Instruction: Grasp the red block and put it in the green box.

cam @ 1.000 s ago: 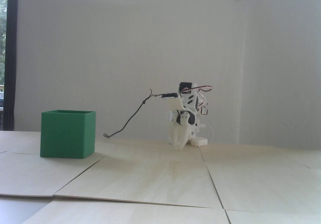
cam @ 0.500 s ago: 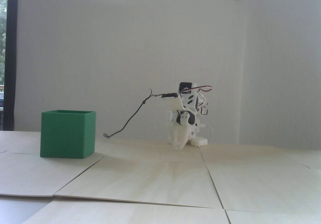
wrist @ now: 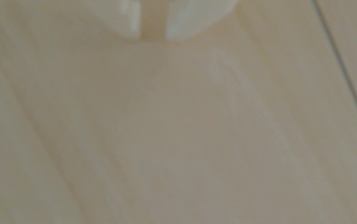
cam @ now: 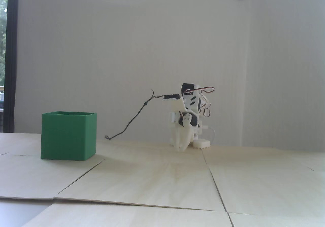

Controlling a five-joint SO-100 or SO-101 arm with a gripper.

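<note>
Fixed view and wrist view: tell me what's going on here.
A small white arm sits folded at the back of the wooden table, its gripper pointing down just above the surface. The wrist view shows a narrow gap between the fingertips and nothing held. The green box stands apart to the left in the fixed view. No red block is visible in either view.

Low frontal fixed view; wrist view hugs the table [wrist: 173, 129].

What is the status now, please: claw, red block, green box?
Claw down near the table, small gap between fingertips, nothing held. Red block not visible in either view. Green box standing apart, left in fixed view. Path looks clear.
</note>
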